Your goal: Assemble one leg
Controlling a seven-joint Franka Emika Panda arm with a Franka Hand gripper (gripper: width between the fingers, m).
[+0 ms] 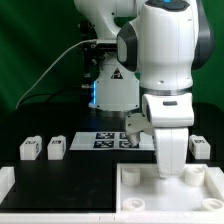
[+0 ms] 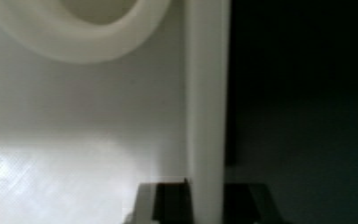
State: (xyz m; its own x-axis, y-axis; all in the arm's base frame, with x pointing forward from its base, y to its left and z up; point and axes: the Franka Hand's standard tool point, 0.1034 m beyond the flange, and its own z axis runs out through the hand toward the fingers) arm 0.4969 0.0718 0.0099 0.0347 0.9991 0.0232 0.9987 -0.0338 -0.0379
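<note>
The large white rimmed panel (image 1: 140,190) lies at the front of the table on the exterior view's right. My gripper (image 1: 172,174) is down at its far rim. In the wrist view my gripper (image 2: 206,206) straddles the rim (image 2: 206,90), with a dark finger pressed against each side of it. One round corner socket (image 2: 91,28) shows on the panel's inner face (image 2: 69,130). Three small white legs lie on the table, none held: two at the left (image 1: 30,148) (image 1: 57,148) and one at the right (image 1: 200,147).
The marker board (image 1: 112,138) lies on the black table behind the panel, partly hidden by my arm. The robot base (image 1: 110,85) stands at the back. A white ledge (image 1: 20,190) runs along the front left.
</note>
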